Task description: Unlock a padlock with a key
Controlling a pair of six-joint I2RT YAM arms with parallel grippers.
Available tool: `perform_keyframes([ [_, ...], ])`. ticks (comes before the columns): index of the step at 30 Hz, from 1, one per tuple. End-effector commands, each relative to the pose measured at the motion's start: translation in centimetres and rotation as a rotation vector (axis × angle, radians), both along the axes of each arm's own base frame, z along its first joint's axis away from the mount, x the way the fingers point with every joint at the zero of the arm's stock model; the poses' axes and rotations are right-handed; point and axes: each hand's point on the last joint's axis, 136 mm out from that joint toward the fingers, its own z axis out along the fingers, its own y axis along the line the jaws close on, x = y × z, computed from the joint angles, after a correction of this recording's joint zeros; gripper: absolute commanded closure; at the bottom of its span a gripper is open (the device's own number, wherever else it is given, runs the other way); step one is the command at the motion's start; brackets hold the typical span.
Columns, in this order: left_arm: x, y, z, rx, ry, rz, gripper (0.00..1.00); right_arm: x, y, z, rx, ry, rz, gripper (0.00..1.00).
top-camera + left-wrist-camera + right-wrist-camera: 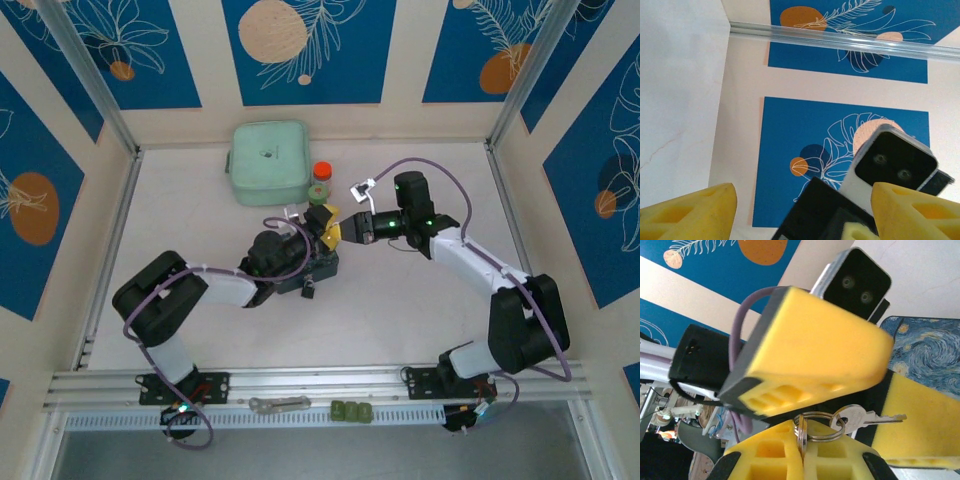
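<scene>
Key (865, 416): hanging from a key ring (815, 426) just past the right hand's fingertips. Its pale blade is pointing away from the ring and lying against one yellow finger of the left hand.
Right hand (802, 442): squeezing its two yellow fingers tight together on the key ring, so the ring is standing on edge between the pads.
Left hand (802, 207): holding its fingers (687, 212) wide apart and gripping nothing. The right hand's dark body and wrist camera are sitting in the gap between them.
Hands together: meeting tip to tip over the middle of the desk (420, 320). One left finger is hanging just above the key and the other just beyond it, so the key is sitting between the two.
Padlock (311, 290): showing as a tiny dark thing on the desk, just behind the left hand on the arm-base side, close under its wrist. It is too small to tell how the shackle is sitting.
Blue painted box (927, 357): lying just beyond the left hand's fingers, seen from the right wrist.
Green case (268, 162): resting well beyond both hands, towards the far wall.
Red-lidded jar (321, 172): standing just beside the case, on the far side of the left hand.
</scene>
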Motion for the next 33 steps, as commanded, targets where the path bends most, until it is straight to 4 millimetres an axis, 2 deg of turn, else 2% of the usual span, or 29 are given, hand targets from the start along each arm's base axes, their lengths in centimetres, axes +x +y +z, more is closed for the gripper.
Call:
perform_keyframes([
  [1,0.0,0.1,2.6,-0.061,-0.044,0.018,0.33,0.2,0.3,-0.2,0.008,0.001,0.005,1.0],
  [12,0.1,0.1,1.4,-0.041,-0.033,0.023,0.53,-0.1,-1.0,-0.8,-0.013,0.018,-0.024,1.0],
  [28,0.2,-0.3,1.3,-0.028,-0.036,0.011,0.58,-0.4,-2.1,-1.0,-0.02,0.023,-0.05,1.0],
  [33,0.2,-0.3,1.2,-0.023,-0.038,0.011,0.7,-0.4,-2.1,-1.1,-0.021,0.026,-0.05,1.0],
])
